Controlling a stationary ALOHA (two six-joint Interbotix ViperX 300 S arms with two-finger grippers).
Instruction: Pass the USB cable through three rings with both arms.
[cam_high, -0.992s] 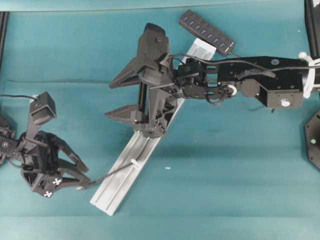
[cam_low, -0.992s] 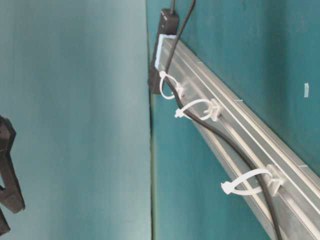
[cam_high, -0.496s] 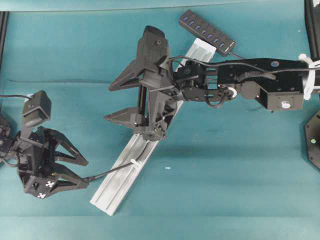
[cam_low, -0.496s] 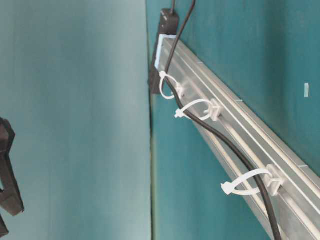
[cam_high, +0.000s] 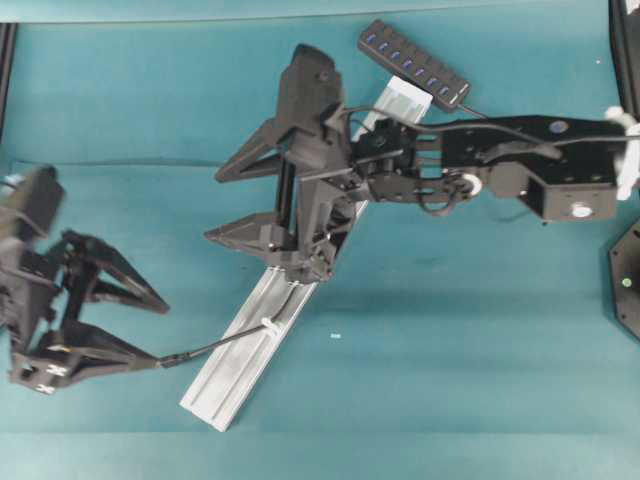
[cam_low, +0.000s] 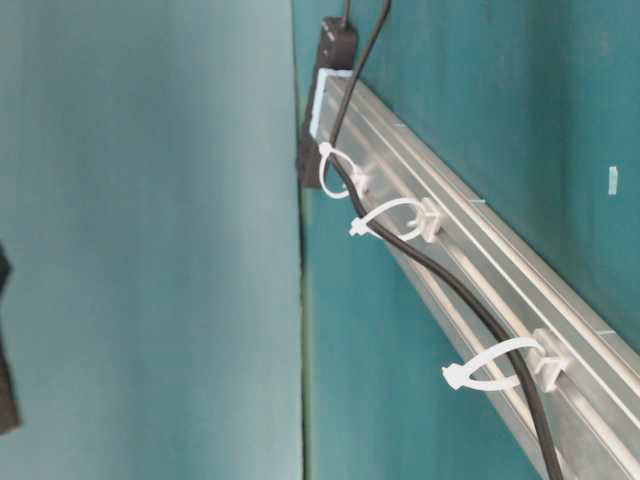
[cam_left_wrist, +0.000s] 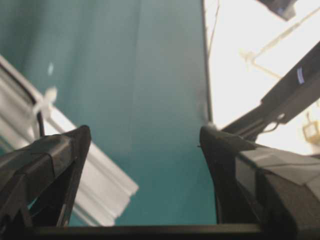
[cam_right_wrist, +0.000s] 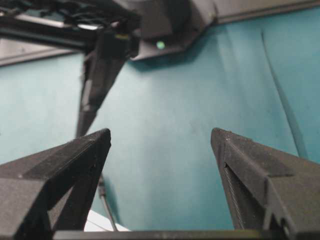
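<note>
USB cable (cam_low: 455, 290): thin black cord, lying along the silver rail (cam_low: 520, 275) and threaded through all three white loop rings (cam_low: 395, 218). In the overhead view its plug end (cam_high: 168, 359) pokes out past the lowest ring, resting on the teal table (cam_high: 450, 380) beside the left gripper's lower fingertip; contact cannot be told. Black hub (cam_high: 415, 64) sits at the rail's top end.

Count: one cable, three rings, one rail, one hub, two arms.

Left gripper (cam_high: 160, 333): jaws wide apart, holding nothing. Right gripper (cam_high: 212, 205): jaws wide apart, empty, over the rail's upper half.

Open table on both sides of the rail; rail's lower end uncovered.
</note>
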